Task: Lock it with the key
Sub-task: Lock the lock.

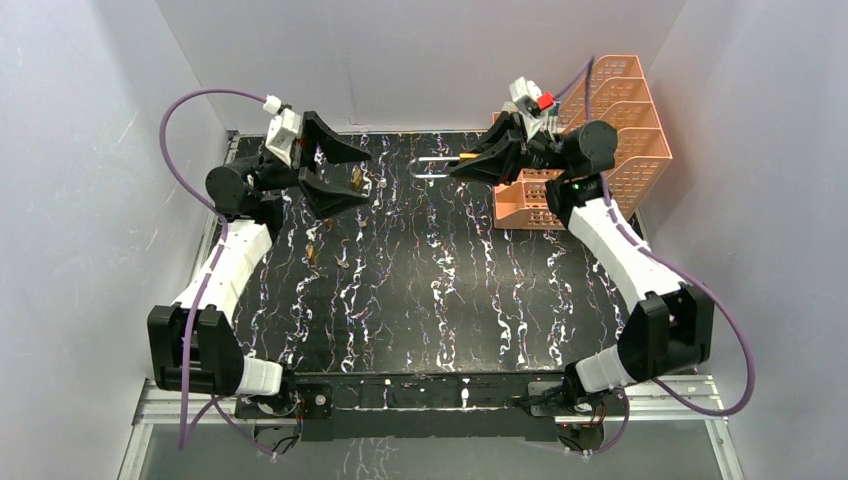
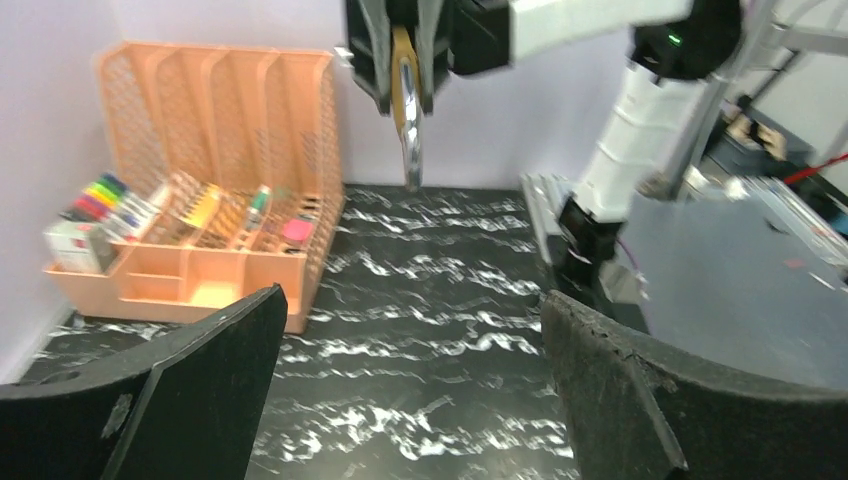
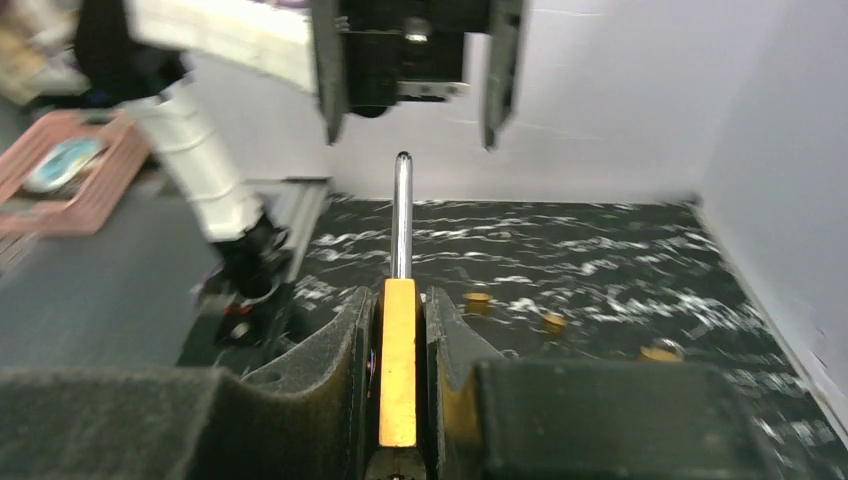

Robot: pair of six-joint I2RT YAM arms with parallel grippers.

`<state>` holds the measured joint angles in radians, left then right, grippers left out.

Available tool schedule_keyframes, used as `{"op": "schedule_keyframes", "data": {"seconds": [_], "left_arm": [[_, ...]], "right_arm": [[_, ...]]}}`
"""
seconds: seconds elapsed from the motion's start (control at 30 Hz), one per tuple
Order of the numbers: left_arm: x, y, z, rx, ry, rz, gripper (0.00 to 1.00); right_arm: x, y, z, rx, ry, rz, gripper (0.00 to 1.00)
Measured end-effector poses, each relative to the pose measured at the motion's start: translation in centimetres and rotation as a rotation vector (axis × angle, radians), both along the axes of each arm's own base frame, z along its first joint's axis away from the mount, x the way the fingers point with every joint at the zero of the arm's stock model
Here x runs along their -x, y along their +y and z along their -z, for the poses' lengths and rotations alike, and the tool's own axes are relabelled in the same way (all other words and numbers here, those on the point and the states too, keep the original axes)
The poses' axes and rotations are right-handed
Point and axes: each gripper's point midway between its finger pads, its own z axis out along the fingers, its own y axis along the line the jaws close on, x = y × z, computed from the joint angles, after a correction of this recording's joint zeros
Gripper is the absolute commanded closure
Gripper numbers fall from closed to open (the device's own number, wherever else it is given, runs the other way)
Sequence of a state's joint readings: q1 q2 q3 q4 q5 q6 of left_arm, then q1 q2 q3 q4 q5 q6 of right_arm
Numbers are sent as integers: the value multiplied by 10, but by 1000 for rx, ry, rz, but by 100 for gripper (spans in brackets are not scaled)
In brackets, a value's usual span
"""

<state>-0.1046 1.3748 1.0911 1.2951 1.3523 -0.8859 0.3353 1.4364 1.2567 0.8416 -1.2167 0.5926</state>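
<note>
- Left gripper [image 1: 362, 175]: jaws spread wide, nothing between the pads; it is raised over the far-left part of the table [image 1: 430, 300] and faces the right arm
- Right gripper [image 3: 398, 300]: jaws closed on the yellow body of the padlock [image 3: 398, 370], one finger on each flat side
- Padlock: held above the table at the far centre, with its long silver shackle [image 1: 432, 167] pointing horizontally toward the left gripper; the shackle tip is close to the left fingers but apart from them
- Small brass pieces [image 3: 553, 321]: several lie on the table's far-left area, below and near the left gripper; whether any of them is the key cannot be told
- Orange organizer [image 1: 625, 140]: stands at the far-right corner, behind the right gripper, with coloured pens [image 2: 100, 195] in its front trays
</note>
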Motion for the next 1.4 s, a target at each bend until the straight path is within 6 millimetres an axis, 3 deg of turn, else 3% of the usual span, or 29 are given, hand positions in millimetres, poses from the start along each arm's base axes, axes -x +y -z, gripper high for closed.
{"op": "schedule_keyframes", "data": {"seconds": [0.17,0.43,0.73,0.83,0.87,0.9,1.4], "left_arm": [[25,-15,14,-106,47,159,11],[36,-39,22,-158,70,294,40],[38,-46,22,-160,62,319,66],[37,-46,21,-157,61,316,79],[37,-46,21,-156,60,316,93],[37,-46,21,-155,58,314,99],[29,-46,19,-140,61,292,100]], "right_arm": [[18,9,3,110,2,-242,100],[-2,38,39,225,208,-356,100],[0,39,18,219,183,-358,100],[3,41,18,220,183,-365,100],[4,41,18,221,186,-368,100],[5,42,18,222,188,-371,100],[2,47,16,216,161,-378,100]]}}
